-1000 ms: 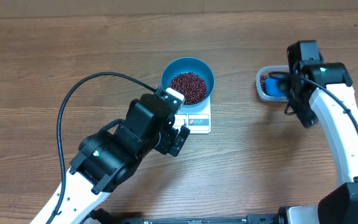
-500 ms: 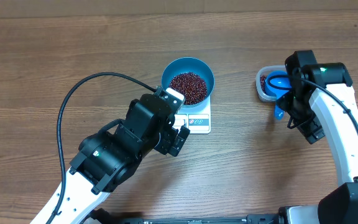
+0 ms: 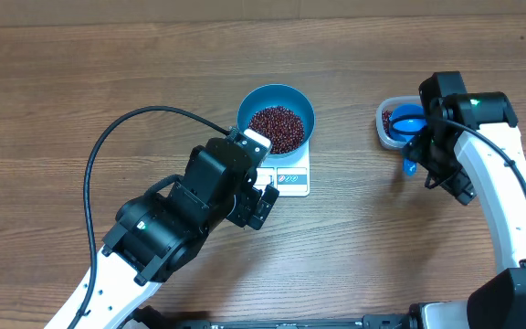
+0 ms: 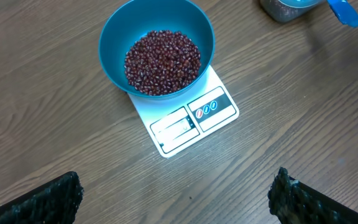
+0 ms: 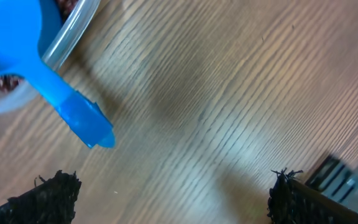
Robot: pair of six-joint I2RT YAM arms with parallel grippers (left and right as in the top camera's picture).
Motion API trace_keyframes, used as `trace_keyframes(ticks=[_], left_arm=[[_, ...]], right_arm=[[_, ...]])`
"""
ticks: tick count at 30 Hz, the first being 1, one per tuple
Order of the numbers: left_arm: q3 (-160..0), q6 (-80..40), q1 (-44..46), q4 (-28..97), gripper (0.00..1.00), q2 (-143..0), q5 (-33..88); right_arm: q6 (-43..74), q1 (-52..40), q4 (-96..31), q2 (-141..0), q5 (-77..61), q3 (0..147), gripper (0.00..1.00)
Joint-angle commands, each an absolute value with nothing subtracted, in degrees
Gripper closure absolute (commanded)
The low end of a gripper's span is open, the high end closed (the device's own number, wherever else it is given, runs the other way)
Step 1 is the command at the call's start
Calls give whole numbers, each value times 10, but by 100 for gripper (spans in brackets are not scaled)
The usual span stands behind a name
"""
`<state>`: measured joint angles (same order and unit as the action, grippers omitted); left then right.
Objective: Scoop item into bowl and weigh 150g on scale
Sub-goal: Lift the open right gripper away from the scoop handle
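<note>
The bright-blue bowl (image 3: 250,102) stands on the white scale (image 3: 290,177) with a heap of dark red beans (image 3: 277,128) inside. From the left wrist, the bowl (image 4: 114,37), the beans (image 4: 162,62) and the scale (image 4: 194,118) lie ahead of my left gripper (image 4: 176,199). That gripper is open over bare wood, short of the scale's display edge. My right gripper (image 5: 176,199) is open too, with nothing between its fingers, hovering beside the blue scoop (image 5: 82,121).
A clear plastic tub (image 3: 386,128) at the right holds more beans. The blue scoop (image 3: 409,123) rests in it, its handle sticking out over the rim toward the table front. The left arm's black cable (image 3: 108,137) loops over the wood.
My right arm has drawn back from the tub toward the table front, uncovering the scoop resting in it. The left arm, bowl and scale have not moved.
</note>
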<state>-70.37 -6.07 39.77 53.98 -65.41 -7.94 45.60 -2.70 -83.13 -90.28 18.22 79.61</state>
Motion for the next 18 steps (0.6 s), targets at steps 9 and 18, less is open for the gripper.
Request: trace_keyframes(ticks=[9, 18], left_arm=[[-697, -69, 397, 537, 0, -656, -72], [-697, -69, 397, 537, 0, -656, -72]], right_arm=[[264, -25, -833, -890, 134, 850, 0], [136, -25, -824, -843, 11, 931, 0]])
